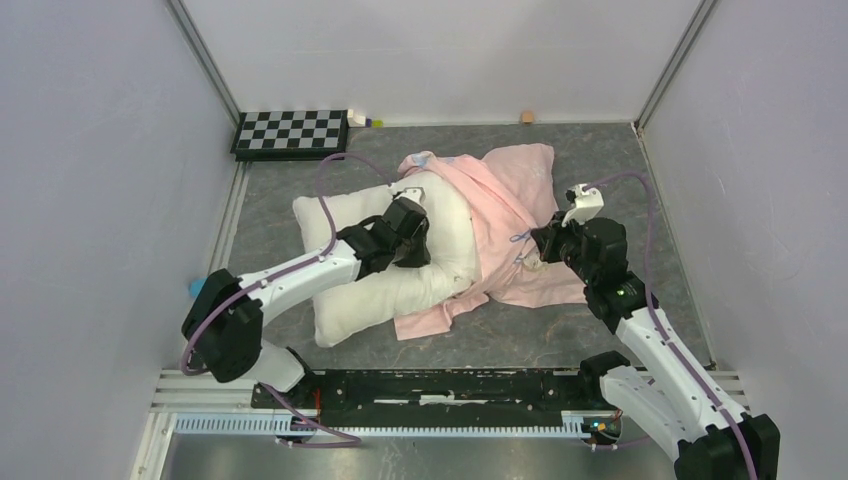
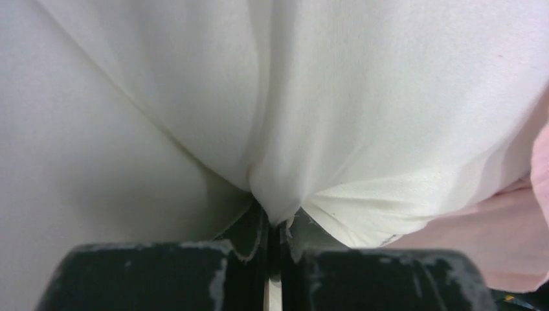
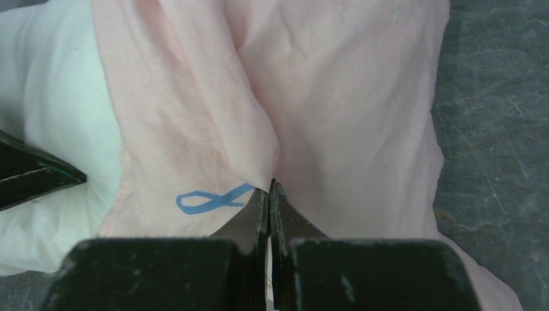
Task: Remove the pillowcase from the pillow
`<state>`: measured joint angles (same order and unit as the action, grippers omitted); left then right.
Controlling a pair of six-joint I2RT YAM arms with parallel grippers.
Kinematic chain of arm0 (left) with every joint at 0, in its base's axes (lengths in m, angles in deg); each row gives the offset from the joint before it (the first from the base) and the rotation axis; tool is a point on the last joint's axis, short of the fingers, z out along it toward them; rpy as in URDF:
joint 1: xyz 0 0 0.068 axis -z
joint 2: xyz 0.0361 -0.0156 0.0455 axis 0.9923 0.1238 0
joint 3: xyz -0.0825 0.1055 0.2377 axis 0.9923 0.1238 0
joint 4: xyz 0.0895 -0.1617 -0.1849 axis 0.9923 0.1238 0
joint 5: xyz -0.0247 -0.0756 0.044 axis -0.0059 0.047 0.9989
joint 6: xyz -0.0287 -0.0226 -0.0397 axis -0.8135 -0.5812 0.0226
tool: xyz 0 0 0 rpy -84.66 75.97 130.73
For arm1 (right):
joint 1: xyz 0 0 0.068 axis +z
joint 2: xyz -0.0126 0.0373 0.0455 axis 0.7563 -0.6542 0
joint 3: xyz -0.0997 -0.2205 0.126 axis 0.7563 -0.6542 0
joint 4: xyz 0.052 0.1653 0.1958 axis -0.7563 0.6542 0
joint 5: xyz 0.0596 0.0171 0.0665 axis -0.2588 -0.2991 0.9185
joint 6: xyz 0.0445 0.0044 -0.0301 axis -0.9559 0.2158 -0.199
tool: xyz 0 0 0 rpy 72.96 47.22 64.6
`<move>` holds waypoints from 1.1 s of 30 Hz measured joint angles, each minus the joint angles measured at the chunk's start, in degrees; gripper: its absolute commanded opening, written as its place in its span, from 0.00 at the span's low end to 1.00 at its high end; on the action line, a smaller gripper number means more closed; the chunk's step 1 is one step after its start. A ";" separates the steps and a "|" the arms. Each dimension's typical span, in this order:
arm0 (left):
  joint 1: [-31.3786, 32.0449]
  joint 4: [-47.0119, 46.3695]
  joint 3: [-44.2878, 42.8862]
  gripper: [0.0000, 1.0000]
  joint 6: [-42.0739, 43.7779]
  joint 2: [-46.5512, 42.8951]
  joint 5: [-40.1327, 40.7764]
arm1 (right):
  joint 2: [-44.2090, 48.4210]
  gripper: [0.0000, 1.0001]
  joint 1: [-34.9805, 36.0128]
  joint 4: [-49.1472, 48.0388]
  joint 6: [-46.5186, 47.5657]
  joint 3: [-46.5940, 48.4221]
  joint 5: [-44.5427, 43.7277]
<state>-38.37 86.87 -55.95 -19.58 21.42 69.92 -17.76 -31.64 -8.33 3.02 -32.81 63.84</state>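
Observation:
The cream-white pillow [image 1: 360,285] lies on the table, its left half bare. The pillowcase [image 1: 505,210], pale pink side out, covers its right end and trails over the table. My left gripper [image 1: 418,250] is shut on a pinch of white pillow fabric [image 2: 278,194] near the pink edge [image 2: 518,214]. My right gripper [image 1: 540,245] is shut on a fold of the pink pillowcase [image 3: 336,116] beside a blue loop mark [image 3: 207,201]. The pillow also shows at the left of the right wrist view [image 3: 52,97].
A black-and-white checkerboard [image 1: 292,131] lies at the back left, with a small bottle [image 1: 362,120] beside it. A small tan block [image 1: 526,117] sits at the back wall. Pale walls enclose the grey table [image 1: 620,165] on three sides.

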 measured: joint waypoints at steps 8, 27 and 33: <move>-7.30 -3.65 6.75 0.02 -3.34 -12.28 -4.74 | 0.04 0.00 0.50 4.02 -1.44 0.04 -10.03; -28.85 6.05 13.70 0.02 -6.58 -32.11 -6.69 | 13.29 0.00 -0.74 7.43 -4.83 0.98 -39.34; -28.92 6.34 13.68 0.02 -4.87 -31.65 -9.88 | 11.93 0.66 -0.74 4.50 -0.13 0.96 -28.79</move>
<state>-67.29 93.21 -42.27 -24.45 -10.23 60.05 -5.82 -32.38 -3.82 2.89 -31.85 35.06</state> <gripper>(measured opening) 0.056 0.188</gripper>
